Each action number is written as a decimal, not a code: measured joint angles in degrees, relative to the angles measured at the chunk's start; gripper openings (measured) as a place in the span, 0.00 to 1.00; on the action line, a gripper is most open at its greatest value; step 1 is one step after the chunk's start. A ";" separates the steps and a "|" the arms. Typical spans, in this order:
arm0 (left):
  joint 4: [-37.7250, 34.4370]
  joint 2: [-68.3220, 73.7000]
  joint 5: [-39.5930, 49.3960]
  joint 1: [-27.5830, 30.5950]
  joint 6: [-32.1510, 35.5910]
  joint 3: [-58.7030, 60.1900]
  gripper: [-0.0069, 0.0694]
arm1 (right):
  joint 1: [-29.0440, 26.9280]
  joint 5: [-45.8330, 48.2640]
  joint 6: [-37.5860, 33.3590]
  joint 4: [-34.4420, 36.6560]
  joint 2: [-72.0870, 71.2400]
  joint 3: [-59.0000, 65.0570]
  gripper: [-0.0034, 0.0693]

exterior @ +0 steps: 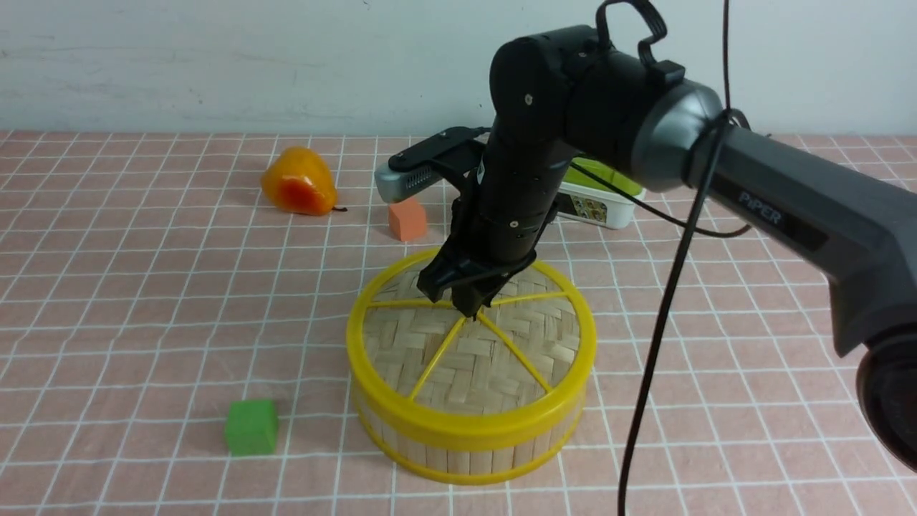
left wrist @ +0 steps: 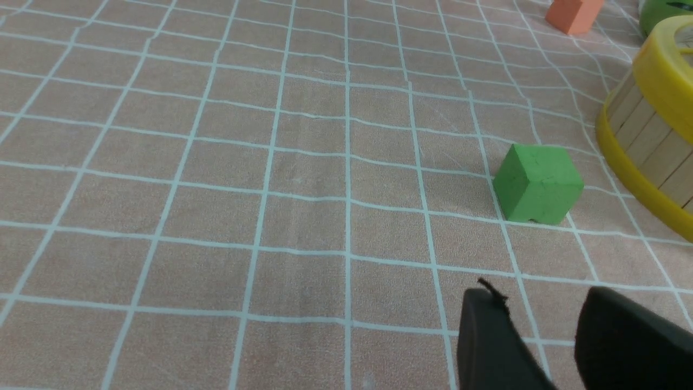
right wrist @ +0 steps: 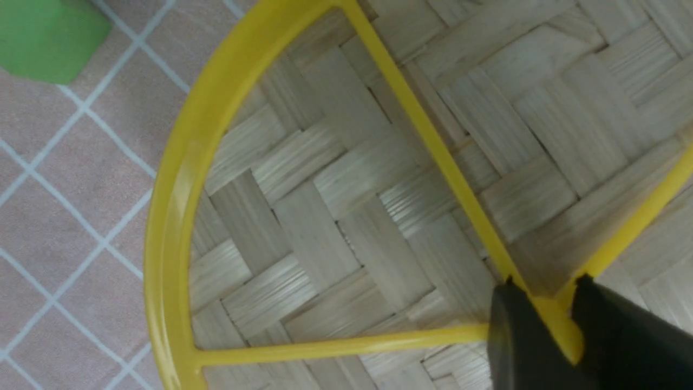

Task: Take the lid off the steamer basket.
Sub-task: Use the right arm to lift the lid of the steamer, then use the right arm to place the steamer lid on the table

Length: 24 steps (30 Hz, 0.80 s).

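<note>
Bamboo weave and yellow plastic made up the lid [exterior: 494,358], which sat flat on the steamer basket [exterior: 458,444], rim on rim. The right gripper [exterior: 469,304] pointed down over the basket's centre. Its fingers [right wrist: 514,336] pinched the small yellow knob where the spokes met, so the lid lay directly beneath it. Being round, the lid had no long axis, and a straight upward lift looked right. The left gripper [left wrist: 541,314] hung spread and empty, apart from the basket near the green cube [left wrist: 537,184], so the right arm [exterior: 788,208] was plainly nearer. Lettering on that arm read "PiPER". The white box [exterior: 598,208] behind the basket bore a label too small to read.
</note>
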 joint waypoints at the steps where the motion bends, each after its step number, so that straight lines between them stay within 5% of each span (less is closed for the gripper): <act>1: 0.00 0.00 0.00 0.00 0.00 0.00 0.40 | 0.00 0.00 0.00 0.00 -0.19 0.00 0.15; 12: 0.00 0.00 0.00 0.00 0.00 0.00 0.40 | -1.27 0.40 -0.84 -2.79 -12.92 1.98 0.16; 24: 0.00 0.00 0.00 0.00 0.00 0.00 0.40 | -23.96 -2.29 -1.03 -2.36 -25.60 29.03 0.16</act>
